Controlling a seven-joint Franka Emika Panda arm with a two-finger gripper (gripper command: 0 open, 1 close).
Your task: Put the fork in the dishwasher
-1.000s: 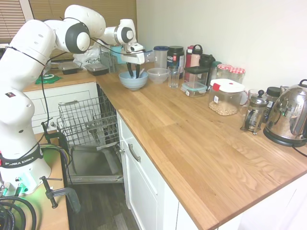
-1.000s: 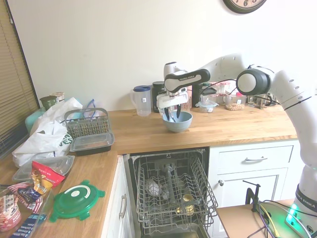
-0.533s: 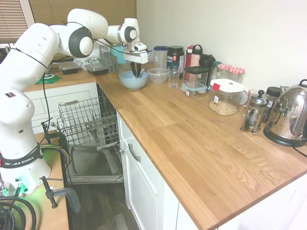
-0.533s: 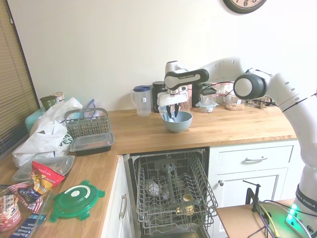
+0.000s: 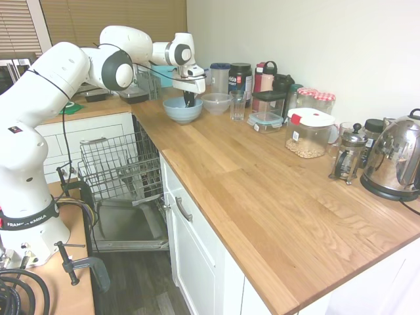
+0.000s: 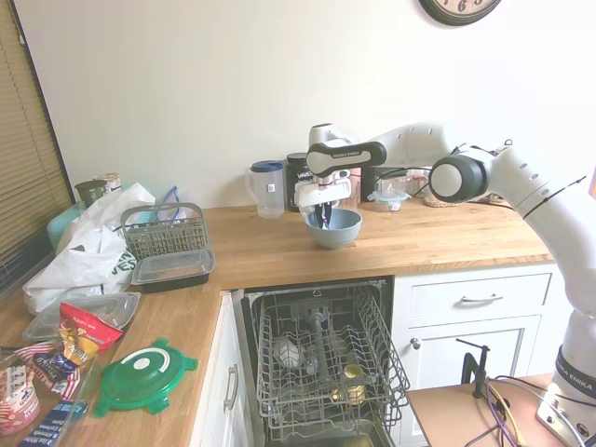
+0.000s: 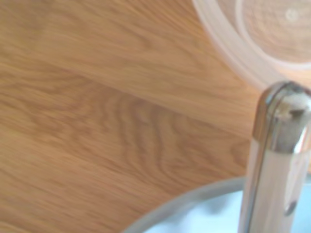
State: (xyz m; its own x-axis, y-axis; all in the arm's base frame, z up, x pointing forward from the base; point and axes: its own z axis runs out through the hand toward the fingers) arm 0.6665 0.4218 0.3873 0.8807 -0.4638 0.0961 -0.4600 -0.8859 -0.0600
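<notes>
Standing here watching, the gripper (image 5: pixel 189 100) is dipped down into the blue bowl (image 5: pixel 182 110), and the fork (image 7: pixel 272 160) is right there with it: the wrist view shows a shiny rounded handle end rising from the bowl's rim. The fingers are pinched on it, though it's dark and small from either side.

My guess is it's light, stiff and slick polished metal, so it could pivot or slide; I'd pinch the flat of the handle midway up.

The dishwasher (image 6: pixel 326 358) sits open, below and off to the side of the tool. Only readable writing is "FRANKA EMIKA" on the arm; the labels on the canisters behind the gripper are too small to read.
</notes>
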